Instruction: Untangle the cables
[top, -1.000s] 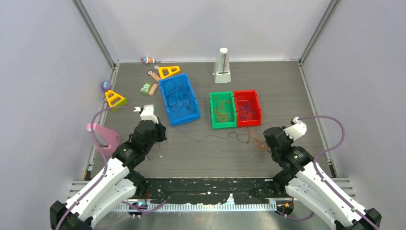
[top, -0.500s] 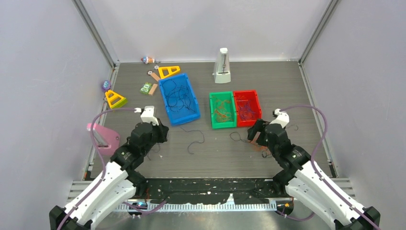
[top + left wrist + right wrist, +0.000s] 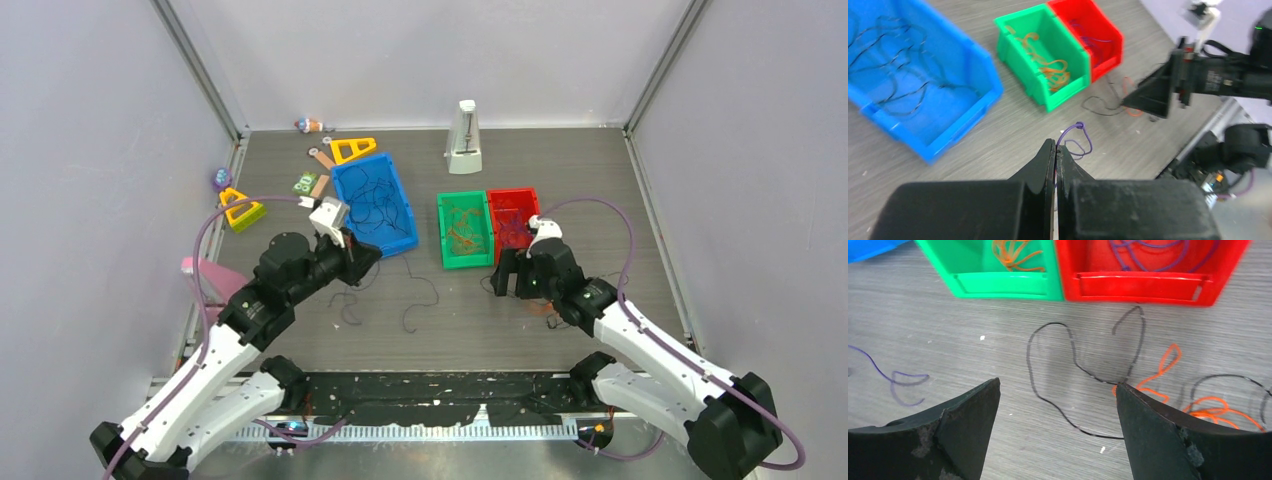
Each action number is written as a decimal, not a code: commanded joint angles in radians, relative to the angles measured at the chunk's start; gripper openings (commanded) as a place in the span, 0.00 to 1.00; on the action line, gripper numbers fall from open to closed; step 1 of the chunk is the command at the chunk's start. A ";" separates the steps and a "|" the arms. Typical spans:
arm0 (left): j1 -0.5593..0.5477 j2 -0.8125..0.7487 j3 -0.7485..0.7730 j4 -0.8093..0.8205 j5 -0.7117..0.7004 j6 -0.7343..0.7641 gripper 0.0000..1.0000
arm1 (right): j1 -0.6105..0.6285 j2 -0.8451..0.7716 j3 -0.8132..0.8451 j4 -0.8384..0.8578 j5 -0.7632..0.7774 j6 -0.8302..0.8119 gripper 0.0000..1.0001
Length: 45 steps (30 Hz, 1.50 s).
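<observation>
The grey table [image 3: 600, 180] carries three open bins. The blue bin [image 3: 973, 100], the biggest, sits ahead of the left gripper [image 3: 1055, 147] and off to its left, with loose black cables [image 3: 893, 75] lying inside. The green bin [image 3: 1068, 95] stands farther ahead of that gripper and a little to its right, holding orange cables [image 3: 1053, 67]. The red bin [image 3: 1108, 42] touches the green one on its far side and holds purple cables [image 3: 1088, 35].

From the right wrist view both small bins lie straight ahead of the right gripper [image 3: 1057, 387], green ahead-left and red ahead-right. Its jaws are spread wide with only a loose black cable on the tabletop between them.

The left gripper's jaws are pressed together, pinching a purple cable [image 3: 1088, 145] that loops out from the fingertips and ends in a small knot just beyond them.

A black cable [image 3: 1048, 340] curls on the table directly ahead of the right gripper, inside the span of its fingers and short of the bins. An orange cable [image 3: 1168, 360] lies just off the right finger [image 3: 1168, 440], crossing the black one near that fingertip.
</observation>
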 commanded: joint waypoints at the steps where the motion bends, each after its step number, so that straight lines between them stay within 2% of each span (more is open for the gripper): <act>1: -0.025 0.054 0.108 0.033 0.206 0.058 0.00 | 0.005 -0.035 0.005 0.147 -0.189 -0.063 0.91; 5: -0.061 0.110 0.162 0.043 0.275 0.067 0.00 | 0.006 -0.100 0.008 0.226 -0.298 -0.098 0.90; 10: -0.128 0.175 0.211 0.064 0.231 0.076 0.00 | 0.007 -0.183 0.023 0.266 -0.290 -0.118 0.90; 14: -0.133 0.234 0.254 0.022 0.207 0.081 0.00 | 0.007 -0.254 0.030 0.283 -0.339 -0.155 0.90; 21: -0.133 0.327 0.353 -0.062 0.171 0.060 0.00 | 0.051 -0.255 0.062 0.319 -0.378 -0.183 0.94; 23: -0.133 0.362 0.402 -0.098 0.171 0.057 0.00 | 0.091 -0.233 0.078 0.344 -0.360 -0.187 0.94; 30: -0.142 0.435 0.503 -0.145 0.161 0.023 0.00 | 0.330 -0.083 0.151 0.473 -0.135 -0.260 0.94; 33: -0.145 0.438 0.511 -0.132 0.119 -0.018 0.00 | 0.381 0.011 0.182 0.536 0.000 -0.212 0.93; 37: -0.148 0.420 0.478 -0.050 0.097 -0.087 0.00 | 0.418 0.120 0.212 0.639 0.058 -0.147 0.94; 41: -0.153 0.417 0.467 0.005 0.100 -0.114 0.00 | 0.454 0.205 0.263 0.670 0.072 -0.140 0.93; 45: -0.153 0.413 0.464 0.021 0.096 -0.126 0.00 | 0.469 0.249 0.277 0.717 0.092 -0.135 0.84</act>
